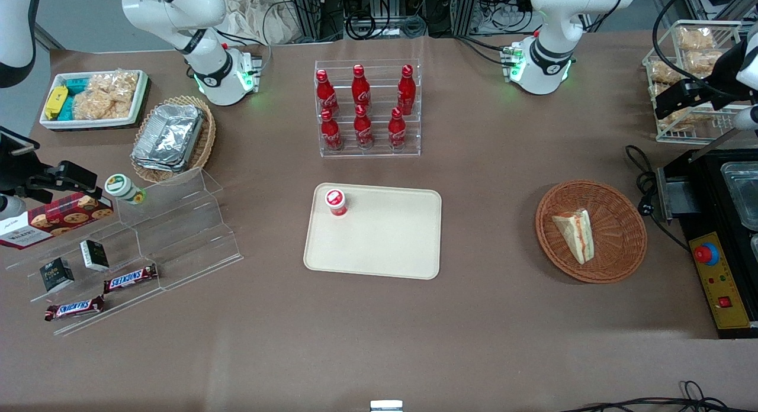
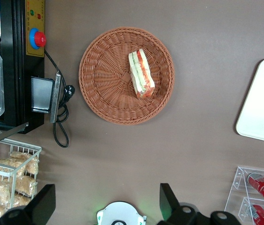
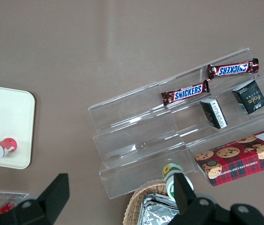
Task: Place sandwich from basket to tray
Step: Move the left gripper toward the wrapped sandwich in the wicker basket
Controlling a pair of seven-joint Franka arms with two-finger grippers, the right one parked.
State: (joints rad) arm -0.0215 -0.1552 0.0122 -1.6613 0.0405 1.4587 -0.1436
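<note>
While the desk (image 1: 474, 317) carries everything, the tray (image 1: 379, 246) is seen near its middle, the basket (image 1: 616, 246) toward the working arm's end, the sandwich (image 1: 575, 233) inside. High above the basket, the end effector (image 2: 105, 205) is held wide open, empty.

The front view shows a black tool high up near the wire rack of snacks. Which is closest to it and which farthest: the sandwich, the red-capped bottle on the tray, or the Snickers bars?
From the working arm's tool, open high above the table:
1. Sandwich, in the reddish-brown wicker basket at the working arm's end.
2. Red-capped bottle, standing on the beige tray mid-table.
3. Snickers bars, on the clear stepped stand at the parked arm's end.
</note>
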